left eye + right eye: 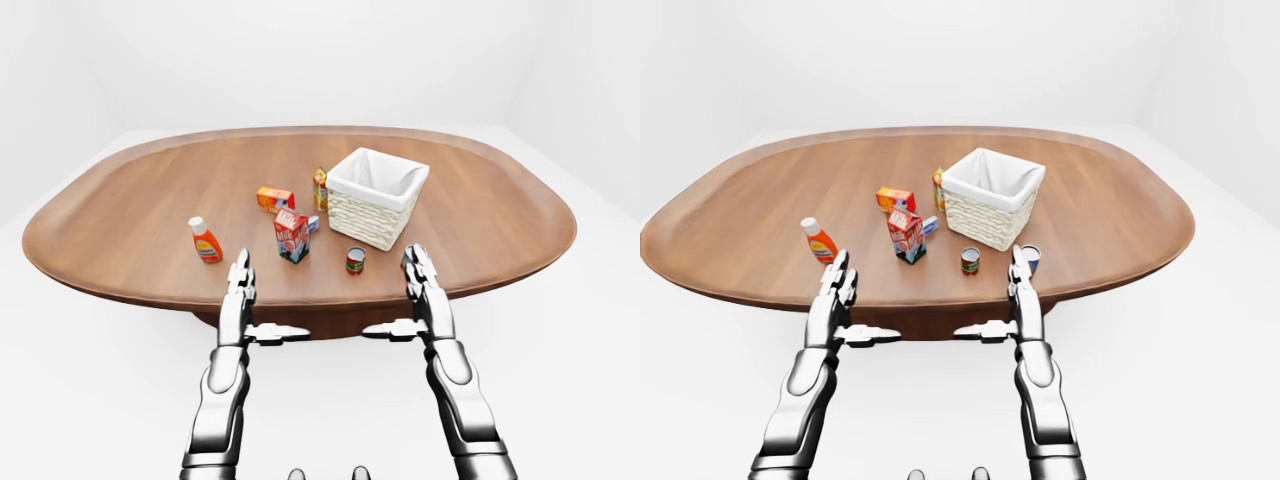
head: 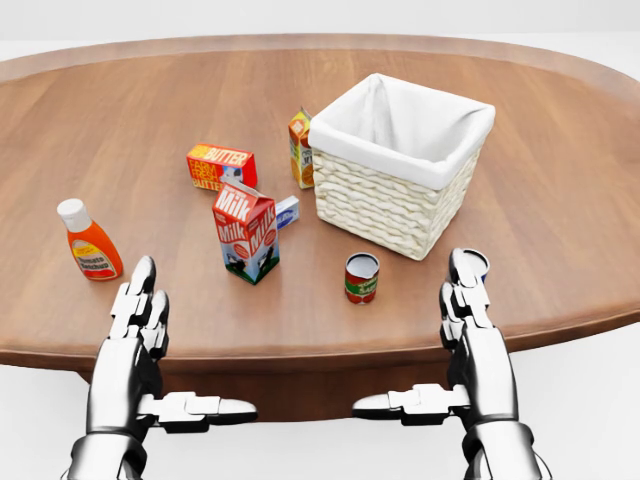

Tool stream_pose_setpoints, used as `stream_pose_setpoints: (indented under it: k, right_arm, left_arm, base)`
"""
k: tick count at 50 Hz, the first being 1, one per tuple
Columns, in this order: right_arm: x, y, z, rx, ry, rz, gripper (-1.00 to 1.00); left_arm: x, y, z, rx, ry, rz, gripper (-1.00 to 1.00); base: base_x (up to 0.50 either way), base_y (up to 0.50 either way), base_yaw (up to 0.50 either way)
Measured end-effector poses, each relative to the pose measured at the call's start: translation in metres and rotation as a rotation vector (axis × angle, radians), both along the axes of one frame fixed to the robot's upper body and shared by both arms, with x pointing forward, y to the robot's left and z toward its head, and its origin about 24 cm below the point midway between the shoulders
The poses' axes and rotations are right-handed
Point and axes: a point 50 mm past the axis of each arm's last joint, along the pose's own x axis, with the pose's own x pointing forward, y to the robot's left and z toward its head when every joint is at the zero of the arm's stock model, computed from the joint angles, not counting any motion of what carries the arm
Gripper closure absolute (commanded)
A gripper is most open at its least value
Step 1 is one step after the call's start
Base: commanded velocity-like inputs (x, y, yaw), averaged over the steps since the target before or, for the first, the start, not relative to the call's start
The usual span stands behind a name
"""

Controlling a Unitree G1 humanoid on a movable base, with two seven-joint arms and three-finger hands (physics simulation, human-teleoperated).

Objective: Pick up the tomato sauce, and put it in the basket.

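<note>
Where table nears hands: tomato sauce (image 2: 361, 277), small red can (upright).

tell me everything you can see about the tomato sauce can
The tomato sauce can is a small cylinder with a red label, a green band low on it and a pale metallic top. It stands upright on the wooden table, apart from everything, just below the woven basket in the head view and right of the milk carton. Neither hand touches it.
</note>
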Motion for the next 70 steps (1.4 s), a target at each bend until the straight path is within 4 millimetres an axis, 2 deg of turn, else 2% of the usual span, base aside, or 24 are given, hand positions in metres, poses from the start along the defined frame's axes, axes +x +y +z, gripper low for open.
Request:
stream_pose_setpoints:
  k: [23,31,37,57,70]
  right_arm:
    - [-0.001,-0.005,0.001,-0.002,-0.004,0.004,-1.0]
    - [-0.001,-0.006,0.007,0.01,-0.006,0.006,-1.0]
    - [-0.003,-0.007,0.015,0.024,-0.013,0.01,-1.0]
    - [-0.011,-0.01,0.065,0.049,-0.228,0.023,-1.0]
    - [-0.021,-0.009,0.083,0.068,-0.309,0.058,-1.0]
  left_arm:
    - [-0.002,0.006,0.007,0.004,-0.01,-0.003,-1.0]
    - [-0.004,0.006,0.014,0.009,-0.019,-0.005,-1.0]
    - [-0.006,0.006,0.023,0.011,-0.048,-0.009,-1.0]
    - [-0.017,0.007,0.069,0.021,-0.247,-0.017,-1.0]
    - [-0.023,0.007,0.084,0.028,-0.313,-0.022,-1.0]
  base:
    - [0.0,0.0,0.0]
    - [0.0,0.0,0.0]
    - [0.0,0.0,0.0]
    - [0.0,0.0,0.0]
    - [0.48,0.0,0.0]
